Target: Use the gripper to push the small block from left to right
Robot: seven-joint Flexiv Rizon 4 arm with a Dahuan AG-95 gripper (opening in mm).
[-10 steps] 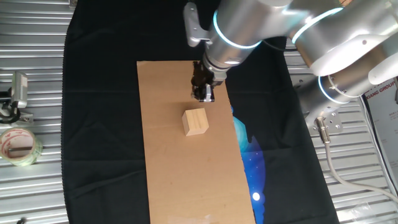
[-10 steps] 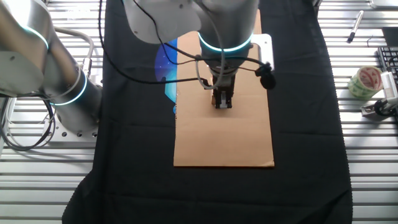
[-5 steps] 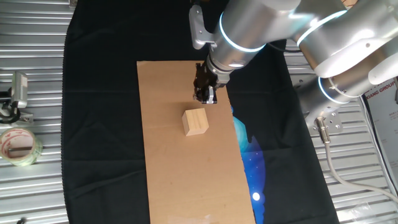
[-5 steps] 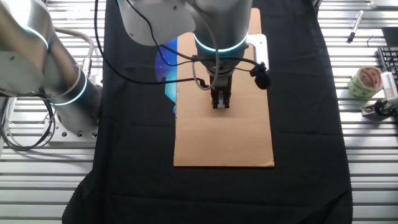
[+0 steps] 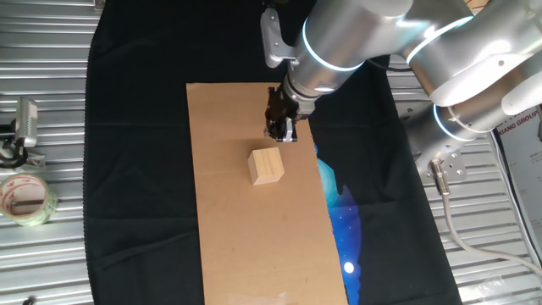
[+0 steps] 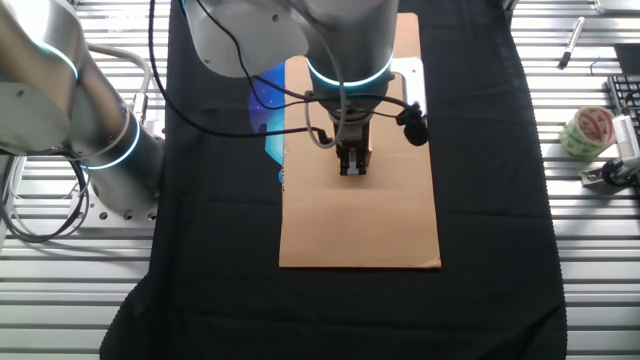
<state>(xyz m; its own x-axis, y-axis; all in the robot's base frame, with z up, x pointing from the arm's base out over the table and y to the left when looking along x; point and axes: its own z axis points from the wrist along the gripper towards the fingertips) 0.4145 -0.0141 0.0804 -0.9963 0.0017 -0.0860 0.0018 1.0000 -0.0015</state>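
Small light tan wooden cube (image 5: 266,166) rests near the middle of a long brown cardboard sheet (image 5: 229,237), apart from the tool. Small black narrow two-finger tool (image 5: 280,133), at about 1 o'clock from the cube, points down at the sheet; its fingers appear together, with no gap visible. In the other fixed view the tool (image 6: 353,169) hides the cube. A black cloth (image 5: 135,169) covers the ribbed metal desk (image 5: 42,263); a tape roll (image 5: 24,199) lies at 9 o'clock.
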